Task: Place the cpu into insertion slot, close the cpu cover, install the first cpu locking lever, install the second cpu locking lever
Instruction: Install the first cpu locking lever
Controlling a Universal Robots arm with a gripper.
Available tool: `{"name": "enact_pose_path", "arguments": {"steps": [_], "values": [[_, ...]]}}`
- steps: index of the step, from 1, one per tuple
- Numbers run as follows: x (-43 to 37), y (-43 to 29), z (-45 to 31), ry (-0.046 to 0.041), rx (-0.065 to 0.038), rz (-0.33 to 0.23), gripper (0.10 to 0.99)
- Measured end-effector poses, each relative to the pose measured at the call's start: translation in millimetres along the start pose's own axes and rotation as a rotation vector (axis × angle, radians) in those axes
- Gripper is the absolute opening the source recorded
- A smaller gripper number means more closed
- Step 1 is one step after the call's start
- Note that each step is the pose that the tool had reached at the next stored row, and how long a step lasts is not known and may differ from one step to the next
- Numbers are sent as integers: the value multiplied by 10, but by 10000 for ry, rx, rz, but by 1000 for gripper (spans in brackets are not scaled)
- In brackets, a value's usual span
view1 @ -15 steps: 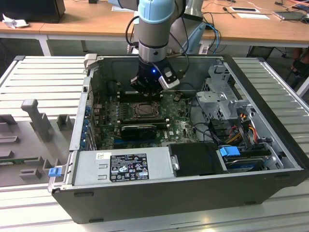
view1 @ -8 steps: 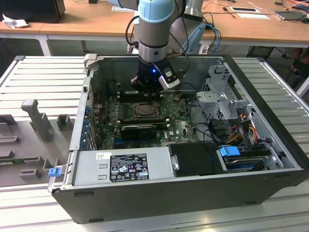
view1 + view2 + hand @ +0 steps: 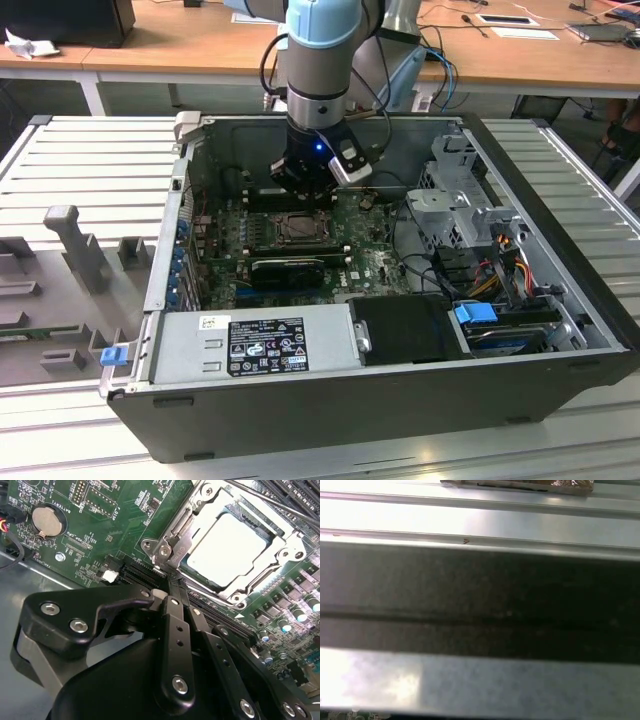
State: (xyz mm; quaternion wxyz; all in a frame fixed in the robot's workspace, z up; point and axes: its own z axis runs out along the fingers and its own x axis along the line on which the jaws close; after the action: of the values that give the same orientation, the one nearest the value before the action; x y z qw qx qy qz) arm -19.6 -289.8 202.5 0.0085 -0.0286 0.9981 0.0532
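In the second wrist view the cpu (image 3: 226, 544) sits in the insertion slot (image 3: 202, 582) with the cpu cover (image 3: 250, 587) down around it, and the hand (image 3: 172, 587), its fingers drawn together on nothing, rests its tips at the socket's corner by a locking lever (image 3: 167, 532). The risk, as I judge it, is the narrow tips slipping off the thin lever and scraping the green motherboard (image 3: 125, 510) or leaving the cover unlatched. White lettering runs beside the coin battery (image 3: 47, 520), and the power supply's label (image 3: 266, 346) carries print, but I do not read either off.
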Motion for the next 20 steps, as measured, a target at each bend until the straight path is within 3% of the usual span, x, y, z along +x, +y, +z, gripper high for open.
{"name": "enact_pose_path", "arguments": {"steps": [14,20], "values": [[1,-9,6,2,50,0,106],[-2,5,-119,1,49,-1,106]]}}
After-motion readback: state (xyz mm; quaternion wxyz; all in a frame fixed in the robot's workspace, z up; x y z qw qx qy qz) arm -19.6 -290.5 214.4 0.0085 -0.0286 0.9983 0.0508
